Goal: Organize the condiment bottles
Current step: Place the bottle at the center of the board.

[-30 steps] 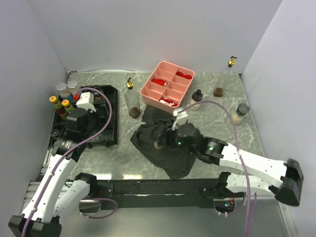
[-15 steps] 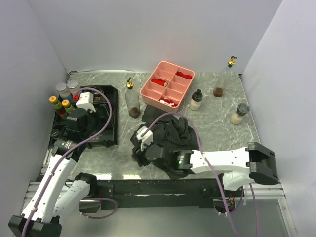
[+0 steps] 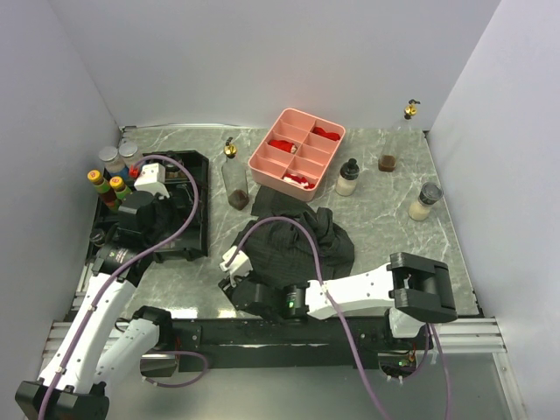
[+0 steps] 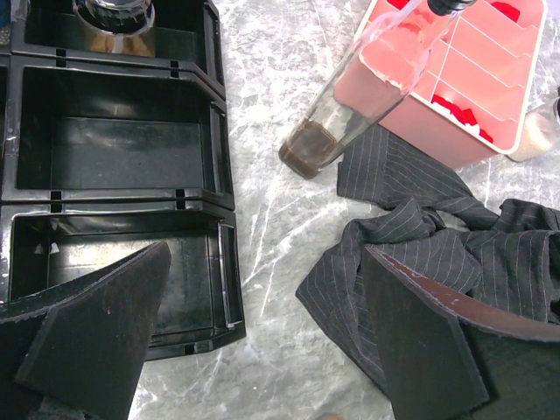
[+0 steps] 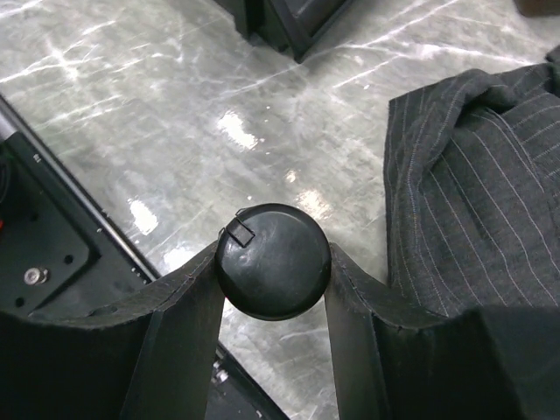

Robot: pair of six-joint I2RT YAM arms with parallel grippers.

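Two arms hold different poses. The left arm reaches forward over the black divided tray (image 3: 194,175), and the left gripper (image 4: 262,280) has its jaws spread wide above the tray's near right corner and the marble table (image 3: 411,254). The right arm lies folded low across the near edge. Its right gripper (image 5: 273,278) pinches a black-capped bottle (image 5: 273,254) by the cap over bare table, just left of the dark striped cloth (image 3: 297,245). More condiment bottles (image 3: 112,175) cluster at the tray's left side, with others standing near the pink tray (image 3: 262,162).
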